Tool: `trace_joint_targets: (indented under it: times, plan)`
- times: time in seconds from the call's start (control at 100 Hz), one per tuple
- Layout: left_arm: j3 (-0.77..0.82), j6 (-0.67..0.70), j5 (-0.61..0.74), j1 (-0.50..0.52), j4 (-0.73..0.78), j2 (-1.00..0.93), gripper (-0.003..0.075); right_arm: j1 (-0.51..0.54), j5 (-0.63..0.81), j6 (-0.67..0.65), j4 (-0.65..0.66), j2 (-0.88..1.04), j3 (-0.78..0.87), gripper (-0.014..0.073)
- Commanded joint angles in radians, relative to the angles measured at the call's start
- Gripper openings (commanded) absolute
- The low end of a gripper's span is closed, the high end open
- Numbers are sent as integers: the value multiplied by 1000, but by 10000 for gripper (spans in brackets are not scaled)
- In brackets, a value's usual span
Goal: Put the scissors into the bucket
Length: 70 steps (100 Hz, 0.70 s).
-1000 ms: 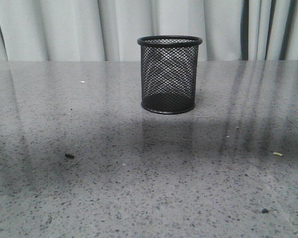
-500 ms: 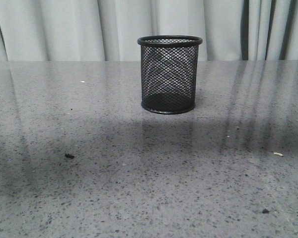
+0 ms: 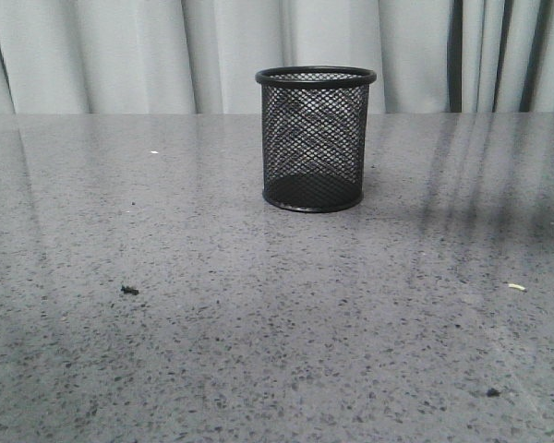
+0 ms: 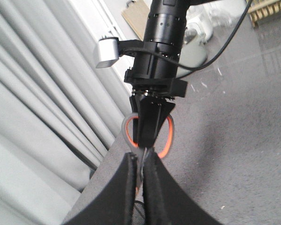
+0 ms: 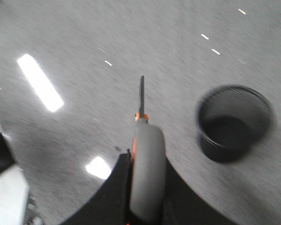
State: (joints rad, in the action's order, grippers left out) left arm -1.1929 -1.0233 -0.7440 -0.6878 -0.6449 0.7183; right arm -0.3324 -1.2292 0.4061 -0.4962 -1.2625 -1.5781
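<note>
Shadow gone from mid-table; right tool (image 5: 143, 187) grips scissors (image 5: 141, 101) aloft.

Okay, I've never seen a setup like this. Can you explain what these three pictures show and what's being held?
This is a robot with two arms, each ending in a gripper. The front view looks forward over a grey speckled table where a black wire-mesh cup stands; no arm shows there. The other two pictures come from cameras on the wrists. The right gripper holds scissors by the handle, above the table near the cup. The left gripper does not grip the blades.
</note>
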Motion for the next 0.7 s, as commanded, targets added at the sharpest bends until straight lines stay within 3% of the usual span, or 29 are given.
trace_joint_targets:
  times: [0.0, 0.2, 0.69]
  plan:
    - [-19, 147, 20, -7, 76, -47, -20, 11, -65, -86, 111, -25, -100, -64]
    - [19, 276, -108, -7, 242, -144, -20, 11, -65, -127, 145, -102, -128, -64]
    - [55, 279, -232, -7, 249, -319, -20, 11, -63, -147, 198, -271, -130, -64]
